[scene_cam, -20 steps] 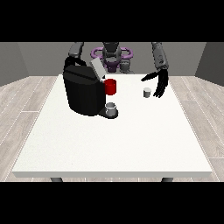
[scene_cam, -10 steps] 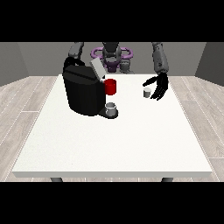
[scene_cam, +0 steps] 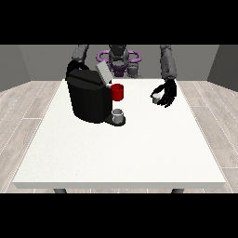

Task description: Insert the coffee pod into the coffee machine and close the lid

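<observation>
The small pale coffee pod (scene_cam: 156, 96) is at the table's back right. The hand at the view's right (scene_cam: 167, 93) has its dark fingers curled round the pod's far and right side. The black coffee machine (scene_cam: 89, 98) stands at the back left of the table with its grey lid (scene_cam: 103, 72) tilted up. A red part (scene_cam: 117, 92) sticks out of its front, above a small grey cup (scene_cam: 118, 115) on its base. At the view's left the forearm and part of the dark hand show; the rest of the hand is hidden behind the machine.
The white table (scene_cam: 121, 153) stretches wide towards the camera in front of the machine. The robot's torso with purple rings (scene_cam: 118, 58) stands behind the back edge. The table's right edge lies a short way beyond the pod.
The hand at the view's right has closed in on the pod, its fingers curling round it. The pod, the machine and its lid have stayed where they were.
</observation>
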